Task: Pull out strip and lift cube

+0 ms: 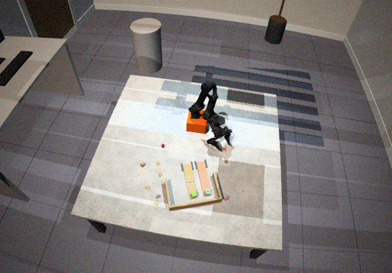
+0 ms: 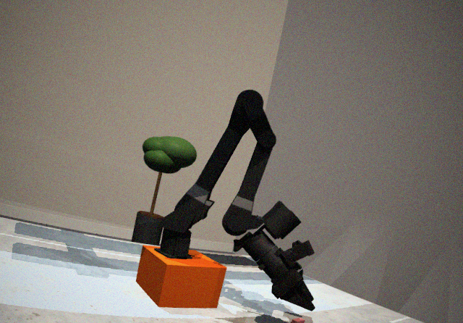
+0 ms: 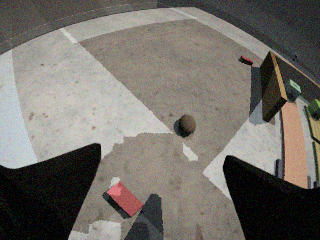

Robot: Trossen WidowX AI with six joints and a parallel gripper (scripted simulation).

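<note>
1. My gripper hangs low over the table, just in front of my orange base block; the fingers stand wide apart with nothing between them.
2. In the wrist view the two dark fingers frame a small red block lying flat on the table just below me, untouched. A small brown ball sits a little beyond it.
3. The wooden tray frame lies nearer the table's front edge, well apart from my gripper.
4. Inside it run two strips side by side. The orange strip is in one piece; a green cube sits at its far end, near the frame's front bar. I cannot read a label on it from these views.
5. The yellow strip beside it shows a break partway along; a lime cube sits on its far piece.
6. Another red block lies just outside the frame's right side.
7. Small tan bits and a red ball are scattered to the left of the frame.
</note>
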